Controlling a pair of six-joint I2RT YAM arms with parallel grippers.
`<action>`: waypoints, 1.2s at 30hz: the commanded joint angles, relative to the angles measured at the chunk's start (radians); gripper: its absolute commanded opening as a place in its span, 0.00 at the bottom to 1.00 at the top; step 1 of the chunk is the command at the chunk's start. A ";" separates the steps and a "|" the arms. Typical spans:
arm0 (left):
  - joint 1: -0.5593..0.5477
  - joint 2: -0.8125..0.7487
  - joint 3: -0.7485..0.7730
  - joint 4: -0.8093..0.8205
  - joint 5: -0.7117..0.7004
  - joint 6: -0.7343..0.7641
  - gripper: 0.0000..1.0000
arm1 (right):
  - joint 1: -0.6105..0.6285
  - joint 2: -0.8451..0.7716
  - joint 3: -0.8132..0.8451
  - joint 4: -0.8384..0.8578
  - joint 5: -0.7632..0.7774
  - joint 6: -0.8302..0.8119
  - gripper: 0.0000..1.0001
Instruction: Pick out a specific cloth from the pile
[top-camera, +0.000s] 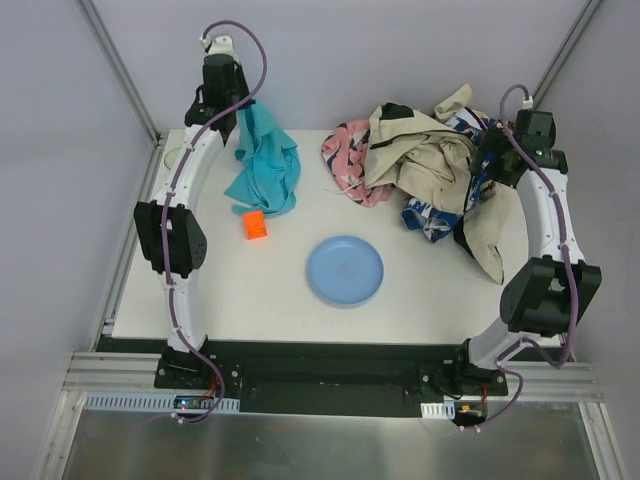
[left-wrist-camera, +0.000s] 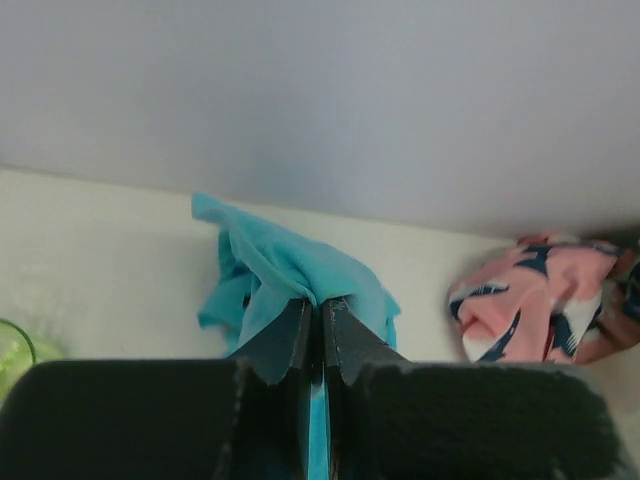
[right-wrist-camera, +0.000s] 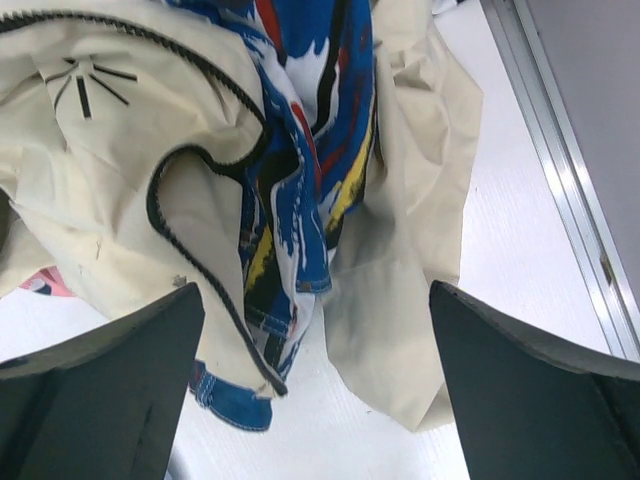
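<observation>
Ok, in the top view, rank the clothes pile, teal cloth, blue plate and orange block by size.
1. clothes pile
2. teal cloth and blue plate: about alike; the cloth is bunched, so they are left unranked
3. orange block

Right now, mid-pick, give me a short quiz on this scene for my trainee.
1. True or false: the left gripper is shut on the teal cloth.
2. Fill in: the right gripper has its jaws ___ over the pile.
3. Which lies closest to the teal cloth? A. blue plate B. orange block C. pile

Key: 1 true; 2 open; 3 B.
</observation>
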 joint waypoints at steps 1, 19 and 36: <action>0.008 -0.088 -0.215 0.029 0.106 -0.123 0.00 | 0.003 -0.148 -0.123 0.112 0.005 0.050 0.96; 0.003 -0.634 -0.608 -0.132 0.096 -0.149 0.99 | 0.001 -0.346 -0.264 0.164 -0.011 0.074 0.96; 0.005 -1.067 -1.073 -0.205 -0.016 -0.295 0.99 | 0.006 -0.590 -0.590 0.337 -0.146 0.059 0.96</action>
